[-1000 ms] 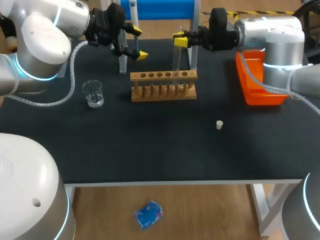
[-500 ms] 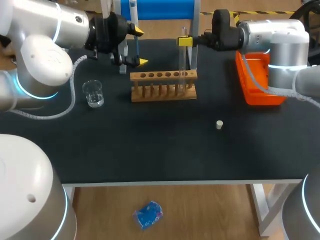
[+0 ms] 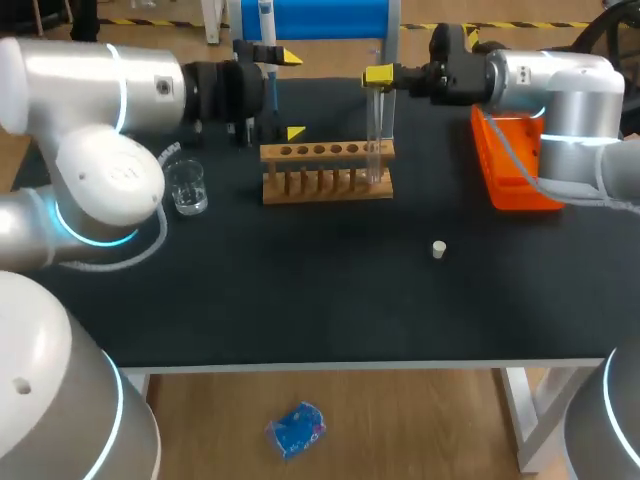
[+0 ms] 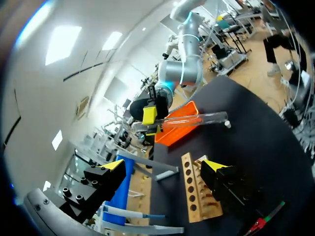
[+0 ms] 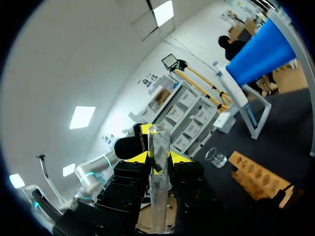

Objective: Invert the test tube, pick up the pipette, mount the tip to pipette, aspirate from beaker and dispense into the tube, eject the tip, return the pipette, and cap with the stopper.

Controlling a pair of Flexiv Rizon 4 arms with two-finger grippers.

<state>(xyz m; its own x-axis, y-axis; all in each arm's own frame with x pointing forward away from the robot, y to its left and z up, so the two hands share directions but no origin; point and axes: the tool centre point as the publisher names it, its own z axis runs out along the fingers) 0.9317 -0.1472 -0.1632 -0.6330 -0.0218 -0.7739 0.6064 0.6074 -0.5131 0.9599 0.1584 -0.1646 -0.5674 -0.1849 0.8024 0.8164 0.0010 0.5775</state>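
- Two claws, entered first. The right claw [image 3: 378,75] is narrow and closed from two sides on the test tube [image 3: 375,135], near its upper end.
- One left claw [image 3: 290,93]: spread wide and holding nothing. It sits at the far left of the counter [image 3: 300,300], left of the rack [image 3: 327,172].
- One test tube: clear and upright above the far side of the counter.
  - Its lower end hangs in the air, clear of the wooden rack.
  - It is judged light, stiff, smooth and breakable. A slack hold would probably let it slip, and a hard one could crack it.
  - It is best held as now, on the upper wall, with the length left free for turning over.
- One pipette [image 3: 265,14]: hanging on the blue stand [image 3: 310,18] at the far edge, close by the left claw.
  - It is judged light and rigid.
  - It should be held squarely on the thick body, not on the thin shaft.
- One beaker [image 3: 186,187]: clear and upright, left of the rack and a little nearer. It is probably fragile and easy to tip, so it should be approached from above.
- One stopper [image 3: 438,249]: small and pale, alone on the counter, nearer than the rack and to its right. It is judged very light and apt to roll or pop out of a pinch, so it should be gripped across its sides.
- One orange tray [image 3: 515,165]: at the far right, under the right arm.
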